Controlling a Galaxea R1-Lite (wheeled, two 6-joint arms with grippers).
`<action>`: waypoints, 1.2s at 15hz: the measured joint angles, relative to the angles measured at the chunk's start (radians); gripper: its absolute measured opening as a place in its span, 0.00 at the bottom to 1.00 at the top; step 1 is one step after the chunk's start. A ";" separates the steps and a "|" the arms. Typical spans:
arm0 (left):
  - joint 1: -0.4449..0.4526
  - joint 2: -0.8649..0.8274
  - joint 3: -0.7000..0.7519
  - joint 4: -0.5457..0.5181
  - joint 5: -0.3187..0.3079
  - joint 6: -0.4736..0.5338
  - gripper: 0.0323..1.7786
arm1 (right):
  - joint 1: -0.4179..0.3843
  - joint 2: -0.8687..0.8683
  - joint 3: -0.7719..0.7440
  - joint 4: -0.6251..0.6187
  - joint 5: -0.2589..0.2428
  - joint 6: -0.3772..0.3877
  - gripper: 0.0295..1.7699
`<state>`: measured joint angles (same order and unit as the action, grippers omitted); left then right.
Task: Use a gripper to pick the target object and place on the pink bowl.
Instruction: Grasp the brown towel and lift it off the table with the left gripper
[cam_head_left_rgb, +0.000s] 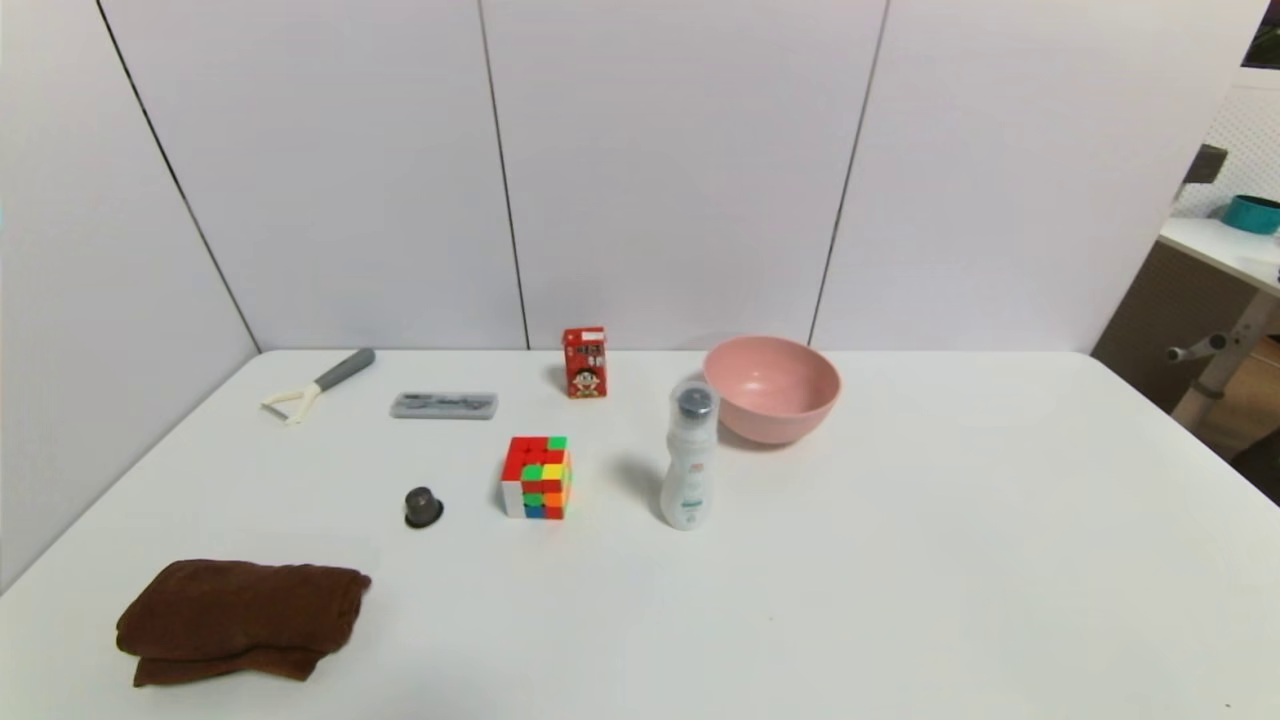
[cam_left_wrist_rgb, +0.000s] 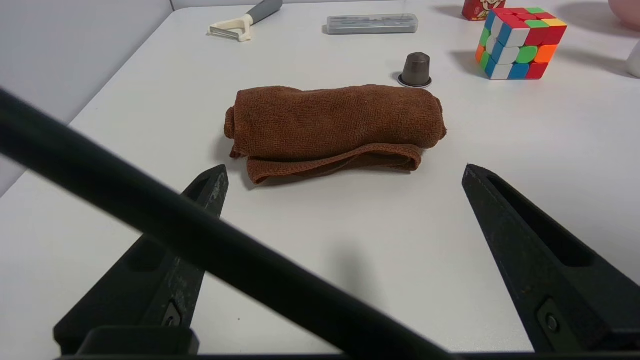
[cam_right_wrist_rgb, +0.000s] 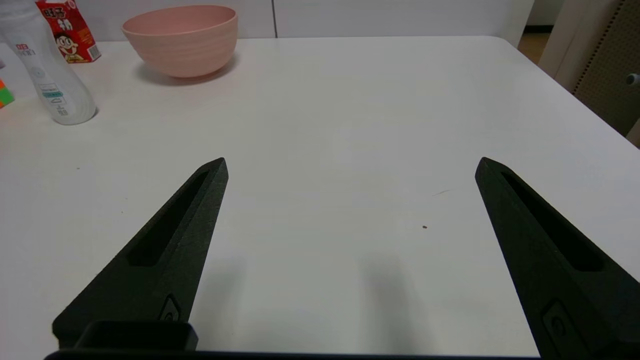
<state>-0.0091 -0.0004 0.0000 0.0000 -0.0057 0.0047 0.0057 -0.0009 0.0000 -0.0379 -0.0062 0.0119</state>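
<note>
Head view: high, facing forward and down over the whole table (cam_head_left_rgb: 900, 560). Left wrist view: low, close behind the left gripper (cam_left_wrist_rgb: 345, 170), facing the brown towel (cam_left_wrist_rgb: 335, 130). Right wrist view: low behind the right gripper (cam_right_wrist_rgb: 350, 165). All three views share the pink bowl (cam_right_wrist_rgb: 181, 40)

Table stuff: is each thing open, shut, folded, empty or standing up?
brown towel: folded, lying flat
pink bowl: upright, empty
white bottle: standing, capped
red carton: standing
puzzle cube: scrambled
left pincer: open, empty
right pincer: open, empty
</note>
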 joint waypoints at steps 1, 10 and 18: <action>0.000 0.000 0.000 0.000 0.000 -0.001 0.95 | 0.000 0.000 0.000 0.000 0.000 0.000 0.97; 0.000 0.187 -0.241 0.107 -0.003 -0.037 0.95 | 0.000 0.000 0.000 0.000 0.000 0.000 0.97; 0.000 0.683 -0.630 0.201 -0.005 0.048 0.95 | 0.000 0.000 0.000 0.000 0.000 0.000 0.97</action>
<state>-0.0091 0.6830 -0.6300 0.2011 -0.0104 0.0528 0.0057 -0.0009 0.0000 -0.0374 -0.0057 0.0119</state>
